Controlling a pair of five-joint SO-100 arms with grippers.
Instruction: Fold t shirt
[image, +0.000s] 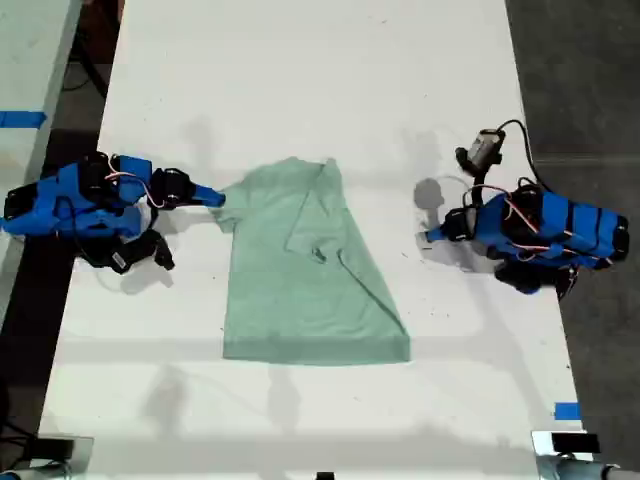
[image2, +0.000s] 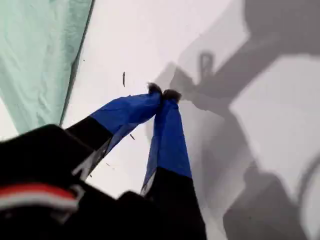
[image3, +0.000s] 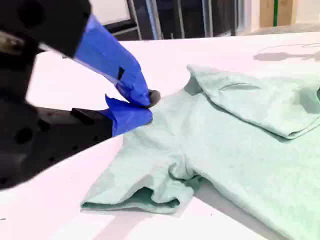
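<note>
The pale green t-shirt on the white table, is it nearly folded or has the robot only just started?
Partly done, I'd say. One side of the pale mint-green cloth t-shirt already lies folded over its middle, on the exterior view's right. My second tool is at the other sleeve, jaws closed at its shoulder edge; whether it pinches cloth, I cannot tell. My first tool is shut on nothing, over bare white table. That sleeve side and the lengthwise fold remain.
</note>
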